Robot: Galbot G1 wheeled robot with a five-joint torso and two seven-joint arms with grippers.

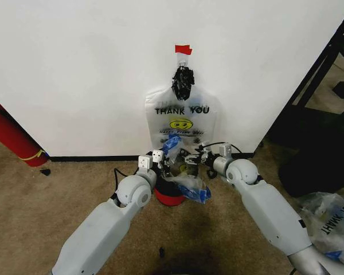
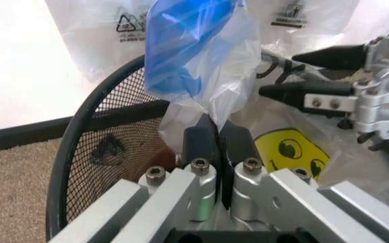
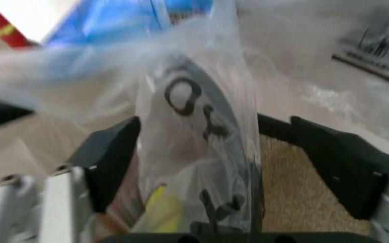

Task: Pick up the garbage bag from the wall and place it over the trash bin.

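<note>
Against the plain white wall (image 1: 74, 74), the thin translucent garbage bag with blue patches (image 2: 201, 61) hangs half-draped over the red, black-rimmed trash bin (image 1: 169, 199); left gripper (image 2: 216, 136) pinches it closed, right gripper (image 3: 215, 167) gapes wide around it, and spreading it over the rim looks left.

THANK YOU bag (image 1: 182, 117) taped to wall; red cylinder (image 1: 11, 137) left.

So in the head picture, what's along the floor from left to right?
Long red cylinder with a yellow band → left claw → small red round trash bin → right claw → crumpled clear plastic bag with black letters.
</note>
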